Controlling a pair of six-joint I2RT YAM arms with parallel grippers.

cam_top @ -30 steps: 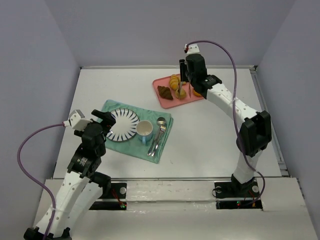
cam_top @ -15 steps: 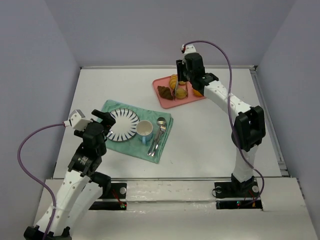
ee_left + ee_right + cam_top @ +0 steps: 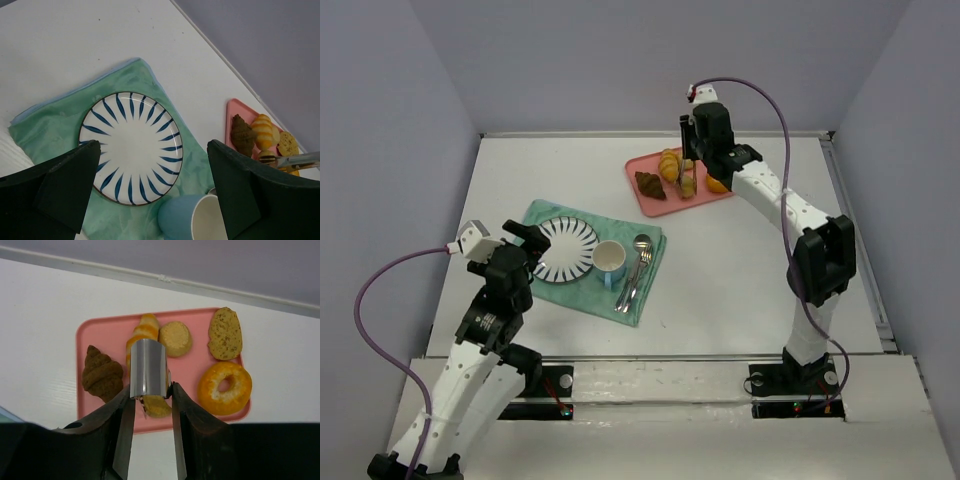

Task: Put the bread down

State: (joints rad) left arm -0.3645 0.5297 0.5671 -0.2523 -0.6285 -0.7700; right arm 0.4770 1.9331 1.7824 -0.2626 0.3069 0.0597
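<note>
Two tools: left tool [image 3: 153, 146] spread, right tool [image 3: 151, 390] pinching metal tongs [image 3: 148, 365], bread [image 3: 157, 408] half hidden beneath.

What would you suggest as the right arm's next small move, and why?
Probably a short straight lift: the right gripper squeezes the tongs, whose tips seem closed on the bread, low over the pink tray beside the croissant.

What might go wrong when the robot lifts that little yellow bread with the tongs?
The bread sits right at the tips of the tongs in the right gripper, so it might slip out when lifted. The croissant and the striped roll lie close beside it, so the tongs may bump them. If it goes to the plate, that is a long carry past the cup.
</note>
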